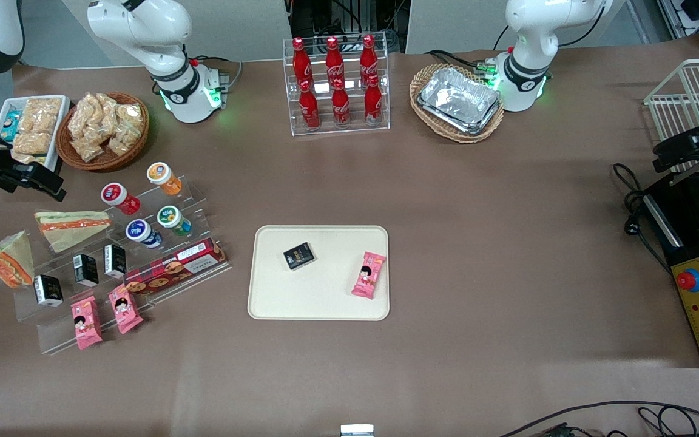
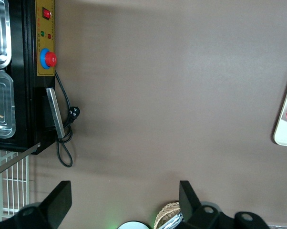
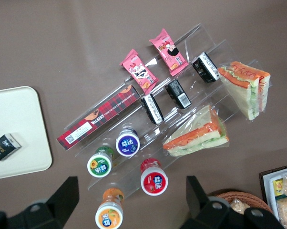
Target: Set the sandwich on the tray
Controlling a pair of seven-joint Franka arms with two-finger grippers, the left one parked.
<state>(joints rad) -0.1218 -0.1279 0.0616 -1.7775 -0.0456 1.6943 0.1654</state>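
The sandwich (image 1: pixel 6 261), a wrapped wedge with red-orange and green layers, stands on the clear stepped rack at the working arm's end of the table. It also shows in the right wrist view (image 3: pixel 246 88). The cream tray (image 1: pixel 319 303) lies mid-table, with its corner in the right wrist view (image 3: pixel 19 119). It holds a black box (image 1: pixel 298 255) and a pink snack packet (image 1: pixel 369 274). My right gripper (image 1: pixel 46 182) hangs open and empty above the table, farther from the front camera than the sandwich. In its own view (image 3: pixel 131 181) it is over the small round jars.
A paler wedge with an orange stripe (image 1: pixel 70 227) lies beside the sandwich. The rack (image 1: pixel 119 285) also carries round jars, black boxes, pink packets and a red biscuit box (image 1: pixel 176 267). A snack basket (image 1: pixel 104 130), a white bin (image 1: pixel 28 127) and a cola rack (image 1: pixel 337 85) stand farther back.
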